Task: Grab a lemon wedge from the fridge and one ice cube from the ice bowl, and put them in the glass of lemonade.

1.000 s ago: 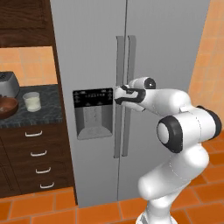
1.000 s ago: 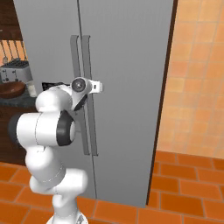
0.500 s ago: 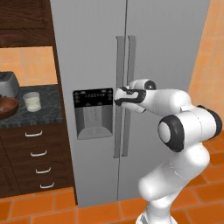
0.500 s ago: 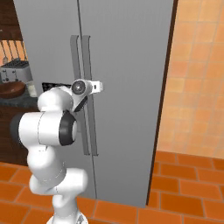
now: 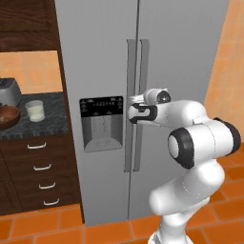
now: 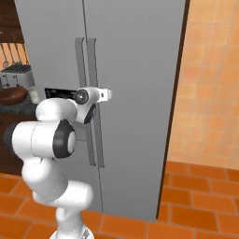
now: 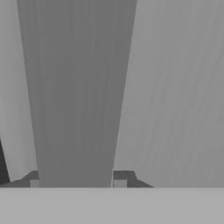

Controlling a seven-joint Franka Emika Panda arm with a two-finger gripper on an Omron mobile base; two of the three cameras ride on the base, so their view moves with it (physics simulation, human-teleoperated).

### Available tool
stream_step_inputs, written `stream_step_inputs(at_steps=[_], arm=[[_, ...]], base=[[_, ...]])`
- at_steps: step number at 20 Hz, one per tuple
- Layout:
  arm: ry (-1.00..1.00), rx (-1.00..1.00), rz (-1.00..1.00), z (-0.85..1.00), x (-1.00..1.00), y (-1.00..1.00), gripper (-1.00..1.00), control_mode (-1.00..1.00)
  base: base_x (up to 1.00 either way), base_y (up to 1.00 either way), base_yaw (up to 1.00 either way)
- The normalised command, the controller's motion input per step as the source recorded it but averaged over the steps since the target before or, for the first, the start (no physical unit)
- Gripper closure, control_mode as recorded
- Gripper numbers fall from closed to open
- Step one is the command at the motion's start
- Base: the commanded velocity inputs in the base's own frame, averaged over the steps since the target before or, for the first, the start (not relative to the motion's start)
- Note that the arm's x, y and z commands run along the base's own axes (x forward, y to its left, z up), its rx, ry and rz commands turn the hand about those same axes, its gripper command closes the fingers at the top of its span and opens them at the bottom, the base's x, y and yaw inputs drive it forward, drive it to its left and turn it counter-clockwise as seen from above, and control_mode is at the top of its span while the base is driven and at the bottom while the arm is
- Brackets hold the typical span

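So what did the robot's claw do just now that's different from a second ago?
The claw squeezed shut around the right door's handle on the fridge. The arm barely moved. Both doors remain closed, and the ice bowl and glass of lemonade sit as before.

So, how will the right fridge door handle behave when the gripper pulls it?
The handle is a long straight bar, so probably stiff, without bending. Its grey surface looks smooth, so the gripper, closed around it, might slide along it. The fridge door is tall, likely heavy to swing.
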Motion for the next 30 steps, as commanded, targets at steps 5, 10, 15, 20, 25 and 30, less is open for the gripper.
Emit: stream_step_inputs(at_steps=[5, 10, 15, 20, 25, 30], arm=[[0.2, 0.0, -0.17, 0.42, -0.38, -0.75, 1.0, -1.0], [0.2, 0.0, -0.13, 0.43, -0.49, -0.77, 1.0, -1.0], [0.18, 0.0, -0.13, 0.13, -0.47, -0.85, 1.0, -1.0], [0.15, 0.0, -0.1, 0.05, -0.55, -0.89, 1.0, -1.0], [-0.01, 0.07, -0.04, -0.01, -0.93, -0.98, 1.0, -1.0], [0.06, 0.08, -0.01, 0.3, -0.71, -1.0, 1.0, -1.0]], base=[[0.0, 0.0, 0.0], [0.0, 0.0, 0.0], [0.0, 0.0, 0.0], [0.0, 0.0, 0.0], [0.0, 0.0, 0.0], [0.0, 0.0, 0.0]])
